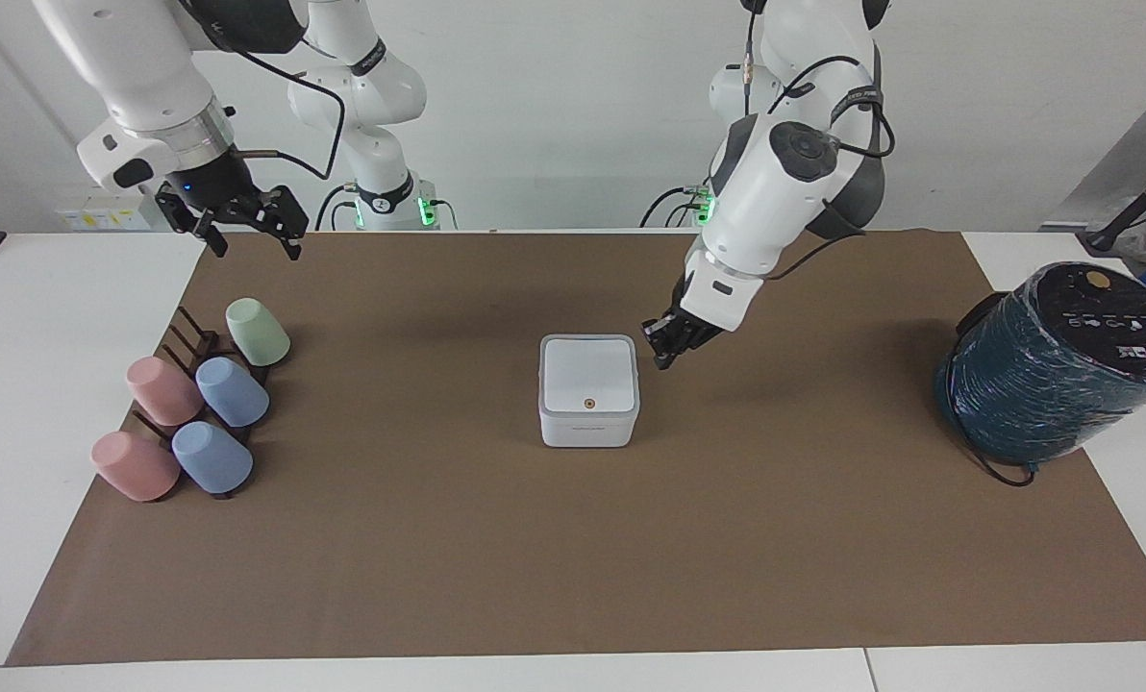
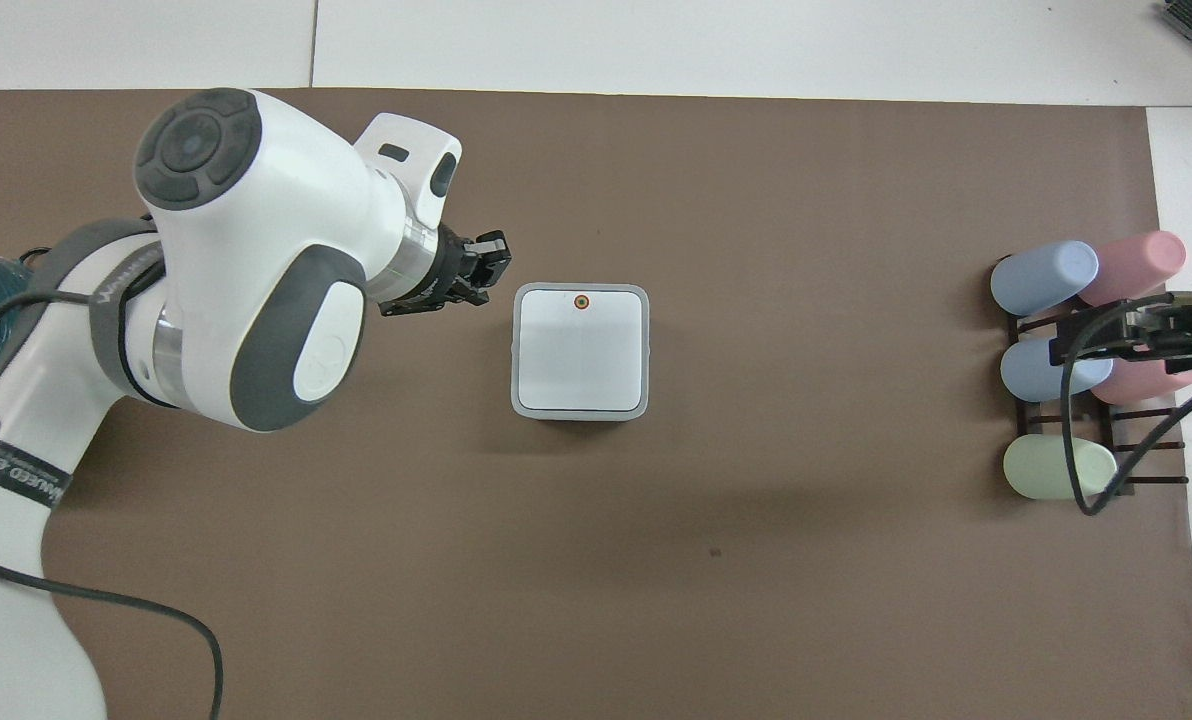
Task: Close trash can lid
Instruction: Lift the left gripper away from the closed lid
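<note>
Your left gripper (image 1: 665,358), fingertips together and empty, hangs clear beside the trash can (image 1: 588,426); lid (image 1: 588,374) flat; front text unreadable. Right gripper (image 1: 246,234) waits, jaws apart.

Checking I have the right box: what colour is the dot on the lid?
Orange, on the white lid; clearest in the overhead view.

Both views are evenly and brightly lit from above — no harsh glare. Soft, diffuse shadows lie on the brown mat (image 1: 573,538) under the arms and beside the trash can (image 1: 588,423). Focus is sharp throughout — no motion blur. Edge distortion is not evident.
</note>
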Available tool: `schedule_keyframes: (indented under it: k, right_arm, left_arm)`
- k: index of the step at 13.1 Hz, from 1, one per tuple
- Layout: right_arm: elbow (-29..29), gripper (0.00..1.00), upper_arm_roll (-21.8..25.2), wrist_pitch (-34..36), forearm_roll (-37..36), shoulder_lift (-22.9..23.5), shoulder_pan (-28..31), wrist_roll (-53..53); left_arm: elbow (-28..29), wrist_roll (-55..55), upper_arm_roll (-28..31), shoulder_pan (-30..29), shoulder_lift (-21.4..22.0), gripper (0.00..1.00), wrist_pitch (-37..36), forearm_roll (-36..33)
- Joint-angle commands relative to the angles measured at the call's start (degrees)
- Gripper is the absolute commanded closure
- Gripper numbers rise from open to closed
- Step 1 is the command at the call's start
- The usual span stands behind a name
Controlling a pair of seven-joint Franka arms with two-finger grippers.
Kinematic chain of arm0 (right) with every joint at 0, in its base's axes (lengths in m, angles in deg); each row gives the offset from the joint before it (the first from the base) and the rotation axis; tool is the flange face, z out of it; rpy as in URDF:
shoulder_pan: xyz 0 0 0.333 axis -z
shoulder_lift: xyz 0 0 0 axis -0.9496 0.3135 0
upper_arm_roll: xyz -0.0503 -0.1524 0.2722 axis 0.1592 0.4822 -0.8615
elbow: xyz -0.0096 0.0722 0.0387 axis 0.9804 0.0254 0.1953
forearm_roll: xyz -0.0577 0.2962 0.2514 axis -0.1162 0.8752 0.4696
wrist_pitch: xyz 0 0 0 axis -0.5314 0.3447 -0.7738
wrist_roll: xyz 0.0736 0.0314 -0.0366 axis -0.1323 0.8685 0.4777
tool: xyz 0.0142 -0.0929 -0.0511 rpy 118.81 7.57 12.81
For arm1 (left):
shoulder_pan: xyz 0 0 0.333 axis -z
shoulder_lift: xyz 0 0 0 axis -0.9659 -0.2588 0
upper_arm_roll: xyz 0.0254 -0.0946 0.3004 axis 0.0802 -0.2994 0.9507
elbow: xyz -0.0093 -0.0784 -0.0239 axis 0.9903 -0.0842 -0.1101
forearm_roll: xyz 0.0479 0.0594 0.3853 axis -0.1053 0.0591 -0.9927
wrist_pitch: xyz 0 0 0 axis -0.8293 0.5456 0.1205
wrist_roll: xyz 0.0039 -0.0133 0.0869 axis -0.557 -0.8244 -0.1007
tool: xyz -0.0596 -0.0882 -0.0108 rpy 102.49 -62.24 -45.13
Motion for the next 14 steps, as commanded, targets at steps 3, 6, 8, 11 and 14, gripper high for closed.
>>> schedule_keyframes:
  k: [3,6,8,11,14]
  right_arm:
    - [-0.9,0.00,0.1,0.0,0.0,-1.0,0.0,0.5]
    - [-0.9,0.00,0.1,0.0,0.0,-1.0,0.0,0.5]
    - [-0.9,0.00,0.1,0.0,0.0,-1.0,0.0,0.5]
    - [-0.9,0.00,0.1,0.0,0.0,-1.0,0.0,0.5]
    - [-0.9,0.00,0.1,0.0,0.0,-1.0,0.0,0.5]
  left_arm:
    - [-1.7,16.0,-0.3,-7.2,2.5,1.00,-10.5,-1.4]
    - [-1.7,26.7,-0.3,-11.0,4.3,1.00,-15.7,-4.9]
    - [-1.6,31.4,-0.3,-12.6,5.5,1.00,-18.5,-6.8]
    - [-1.5,33.3,-0.3,-13.4,8.1,1.00,-22.0,-10.1]
    - [-1.2,33.2,-0.3,-13.3,11.1,1.00,-24.9,-11.3]
